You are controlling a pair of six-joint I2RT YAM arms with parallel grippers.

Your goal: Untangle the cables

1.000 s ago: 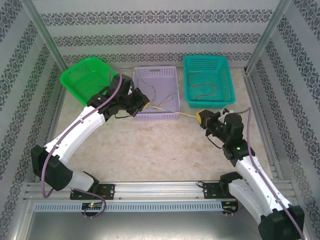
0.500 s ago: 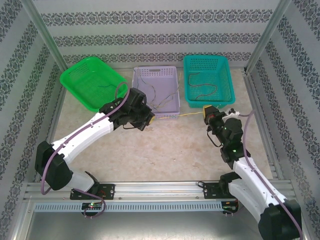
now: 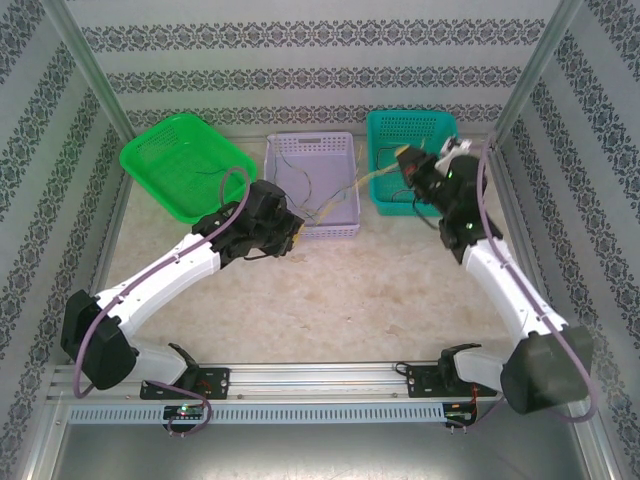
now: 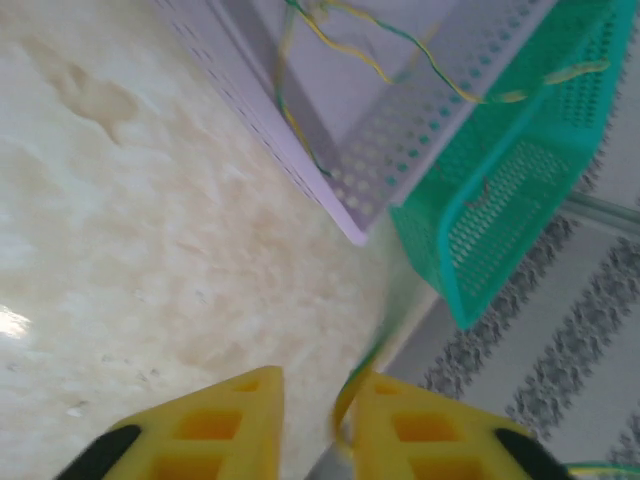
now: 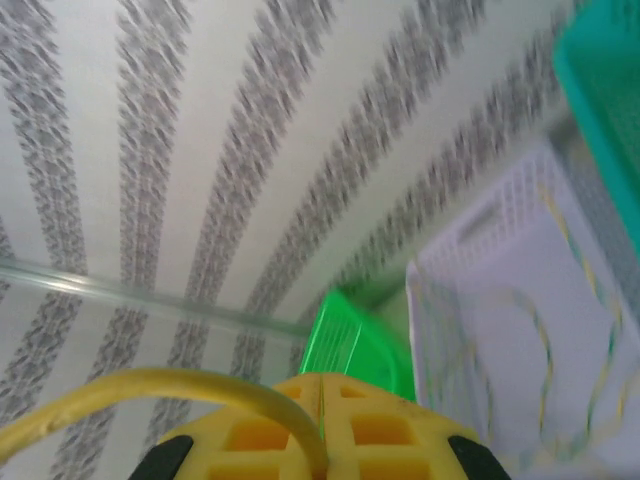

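1. Nearest to us, the left pincer [image 3: 291,231] hovers well above the counter [image 3: 350,290], just beside the front left corner of the lilac basket [image 3: 310,139]. Its wrist view shows the jaws a little apart, with bare counter in the gap. A yellow-green strand [image 4: 343,405] lies against the inner face of one finger, and as far as we can tell it is not pinched.
2. Just beyond, the cables [image 3: 322,207] sit inside the lilac basket as thin green and yellow wires looped over one another. From the left pincer they lie ahead and slightly to the right.
3. One yellow cable [image 3: 360,187] leaves that tangle over the basket's right wall. It runs rightward and upward across the gap toward the teal basket [image 3: 410,115]. Its long axis is roughly left to right, and it is blurred in the overhead view.
4. Farthest off, the right pincer [image 3: 403,161] is raised above the near left part of the teal basket. Its jaws are closed on the yellow cable, which curls out from between the fingertips in the wrist view.
5. We judge that the coming move turns on this line. The tangle lies left of and below the right pincer, so a pull should follow the cable's length, away from the lilac basket. The left pincer is the nearer one to restrain the other strands.
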